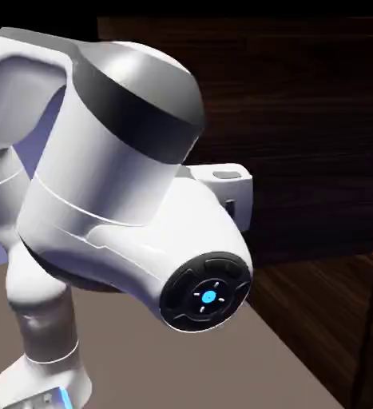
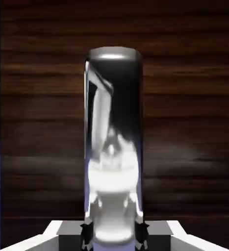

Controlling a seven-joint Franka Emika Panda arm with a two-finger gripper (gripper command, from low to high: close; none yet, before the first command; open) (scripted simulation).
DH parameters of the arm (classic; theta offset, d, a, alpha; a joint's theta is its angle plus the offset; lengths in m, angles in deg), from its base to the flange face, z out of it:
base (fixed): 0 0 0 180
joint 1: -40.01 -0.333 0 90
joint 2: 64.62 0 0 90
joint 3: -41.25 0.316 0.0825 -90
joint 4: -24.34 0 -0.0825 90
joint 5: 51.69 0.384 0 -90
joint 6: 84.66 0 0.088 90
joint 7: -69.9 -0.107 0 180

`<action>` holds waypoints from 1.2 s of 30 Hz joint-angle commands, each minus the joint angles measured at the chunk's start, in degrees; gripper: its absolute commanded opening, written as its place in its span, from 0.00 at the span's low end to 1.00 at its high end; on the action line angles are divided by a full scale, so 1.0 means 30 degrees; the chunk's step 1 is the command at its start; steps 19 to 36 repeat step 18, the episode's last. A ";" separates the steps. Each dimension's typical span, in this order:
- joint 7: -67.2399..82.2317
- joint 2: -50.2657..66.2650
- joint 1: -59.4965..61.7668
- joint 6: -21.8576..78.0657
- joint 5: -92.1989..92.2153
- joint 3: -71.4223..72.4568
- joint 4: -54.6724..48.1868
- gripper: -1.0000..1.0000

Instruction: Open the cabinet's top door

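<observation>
With gripper (image 2: 114, 230) clamped tight on door handle (image 2: 114, 127) mid-frame, grasp step looks done; next: pull door (image 2: 185, 98) outward w/o slipping.

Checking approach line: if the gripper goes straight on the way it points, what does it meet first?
Nothing to cross: the gripper is already shut on the silver handle, which fills the hand view's middle. Straight behind it is the dark wood of the top door; how far behind is unclear.

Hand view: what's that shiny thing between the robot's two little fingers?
It's the top door's silver bar handle. The gripper is shut on it, nothing else between. The exterior view hides this behind the arm.
</observation>
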 commanded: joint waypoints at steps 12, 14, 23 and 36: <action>-0.0483 -0.0758 -0.7880 0.0585 -0.0549 -0.7055 -0.2207 0.00; -0.1250 -0.1821 -0.9265 0.0239 -0.0818 -0.7776 -0.2689 0.00; -0.2758 -0.3908 -1.2031 0.0046 -0.1361 -0.9119 -0.4256 0.00; -0.2758 -0.3908 -1.2031 0.0046 -0.1361 -0.9119 -0.4256 0.00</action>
